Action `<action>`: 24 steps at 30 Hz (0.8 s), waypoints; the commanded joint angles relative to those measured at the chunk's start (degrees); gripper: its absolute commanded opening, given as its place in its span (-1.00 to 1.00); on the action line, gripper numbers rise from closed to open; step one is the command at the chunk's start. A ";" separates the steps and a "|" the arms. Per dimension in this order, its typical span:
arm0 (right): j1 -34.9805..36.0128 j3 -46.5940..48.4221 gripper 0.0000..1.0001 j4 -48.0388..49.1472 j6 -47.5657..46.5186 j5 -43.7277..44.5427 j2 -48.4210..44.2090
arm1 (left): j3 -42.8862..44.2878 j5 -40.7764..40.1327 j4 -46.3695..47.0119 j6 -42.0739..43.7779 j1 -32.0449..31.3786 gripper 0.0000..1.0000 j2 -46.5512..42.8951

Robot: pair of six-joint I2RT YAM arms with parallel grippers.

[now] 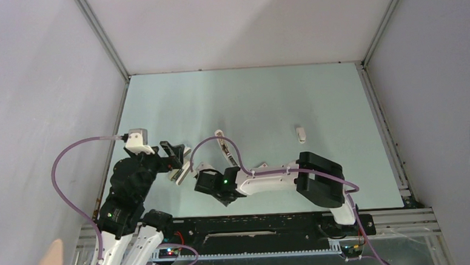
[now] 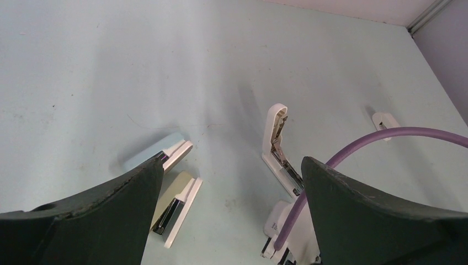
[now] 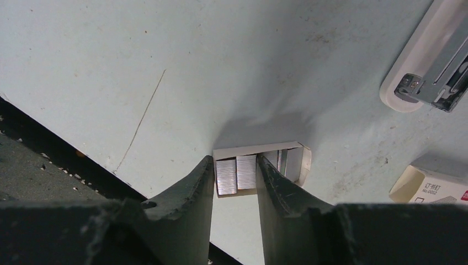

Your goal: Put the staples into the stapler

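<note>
Right gripper [image 3: 234, 164]: narrowed onto the staples [image 3: 237, 175] in white tray [image 3: 259, 148].
Left gripper [image 2: 232, 161]: wide apart, empty.
Stapler [image 2: 278, 143]: hinged open, near the tray; two small staplers alongside.
Pale green table [image 1: 279, 100], white walls [image 1: 227, 23].

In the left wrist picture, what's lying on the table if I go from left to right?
Two small staplers, one pale blue and white, one yellow and white, then the open white stapler, then a little white stub.

Far table [image 1: 249, 101] open; near-left crowded: stapler [image 2: 276, 138], two more staplers, purple cable [image 2: 397, 131] (looping across stapler).
</note>
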 commanded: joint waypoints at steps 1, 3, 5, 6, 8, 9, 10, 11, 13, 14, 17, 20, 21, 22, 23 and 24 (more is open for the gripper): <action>1.54 1.56 -0.35 -2.49 -0.04 4.65 -0.21 | -0.78 0.73 1.99 -0.23 0.72 0.97 0.47; 2.30 3.16 -0.35 -4.32 -0.12 7.13 0.29 | -0.83 0.74 1.93 -0.28 0.84 0.97 0.43; 3.08 4.80 -0.35 -6.04 -0.13 9.38 1.27 | -0.85 0.65 1.86 -0.32 0.86 0.97 0.46; 3.42 5.58 -0.34 -6.87 -0.13 10.60 1.71 | -0.85 0.56 1.86 -0.32 0.92 0.97 0.47; 4.08 7.11 -0.31 -8.20 -0.14 12.19 2.76 | -0.85 0.47 1.81 -0.41 0.95 0.97 0.47; 4.33 7.62 -0.29 -8.88 -0.01 13.33 3.12 | -0.85 0.46 1.75 -0.41 0.94 0.97 0.47; 4.47 7.96 -0.27 -9.37 0.12 14.07 3.41 | -0.85 0.46 1.80 -0.41 0.94 0.97 0.47; 4.65 8.13 -0.25 -9.68 0.21 14.45 3.63 | -0.92 0.46 1.78 -0.39 0.95 0.97 0.47; 4.74 8.15 -0.23 -9.92 0.57 15.16 3.76 | -0.85 0.35 1.71 -0.50 1.03 0.97 0.55; 4.76 8.07 -0.22 -9.99 0.68 15.43 3.74 | -0.85 0.29 1.70 -0.50 0.99 0.97 0.56; 4.76 8.06 -0.12 -10.21 0.75 16.00 3.84 | -0.91 0.29 1.65 -0.58 1.03 0.97 0.60; 4.72 7.58 -0.07 -9.70 0.53 15.52 3.12 | -0.86 0.20 1.55 -0.54 1.03 0.97 0.58; 4.76 7.17 -0.06 -9.24 0.49 15.22 2.62 | -0.86 0.20 1.51 -0.58 1.09 0.97 0.49; 4.66 6.65 -0.06 -8.80 0.36 14.66 1.95 | -0.85 0.20 1.48 -0.59 1.12 0.97 0.51; 4.49 6.00 -0.05 -8.23 0.24 13.99 1.08 | -0.86 0.20 1.50 -0.59 1.12 0.97 0.55; 4.19 5.23 -0.05 -7.62 0.15 13.06 0.14 | -0.85 0.20 1.47 -0.57 1.12 0.97 0.55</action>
